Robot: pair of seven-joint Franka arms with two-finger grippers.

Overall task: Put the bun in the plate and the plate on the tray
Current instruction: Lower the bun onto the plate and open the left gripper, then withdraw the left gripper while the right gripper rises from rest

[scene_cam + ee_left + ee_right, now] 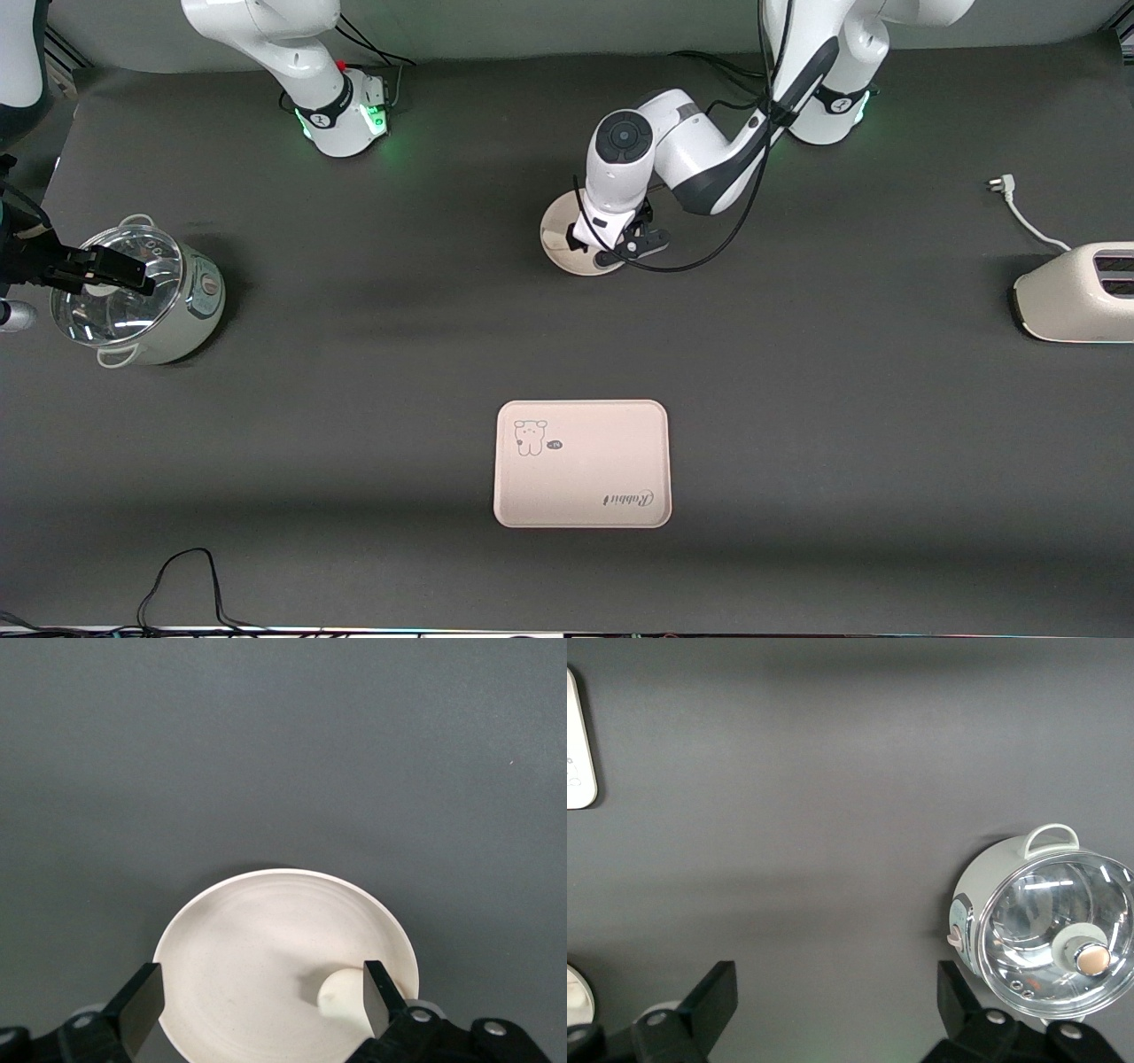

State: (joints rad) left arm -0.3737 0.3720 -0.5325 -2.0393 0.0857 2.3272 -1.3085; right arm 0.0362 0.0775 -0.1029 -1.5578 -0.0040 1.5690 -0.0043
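Bun (341, 994) lay in the plate (257, 948), just inside one fingertip (376, 994) of the left gripper (261, 1001), not pinched; jaws were spread wide, straddling the plate from above. Plate sat on the table, farther from the front camera than the tray (582, 463) and well apart from it. Tray carried nothing.

Left arm reached in from its base, elbow bent, wrist pointed straight down over the plate (567, 235).

Right gripper (93, 268) hung over the pot (146, 297) at the right arm's end of the table, fingers (709, 1001) spread, holding nothing; that arm waited.

Count: one bun, one plate, one tray, one pot with a glass lid (1057, 936), one toaster (1076, 292) at the left arm's end, two arms.
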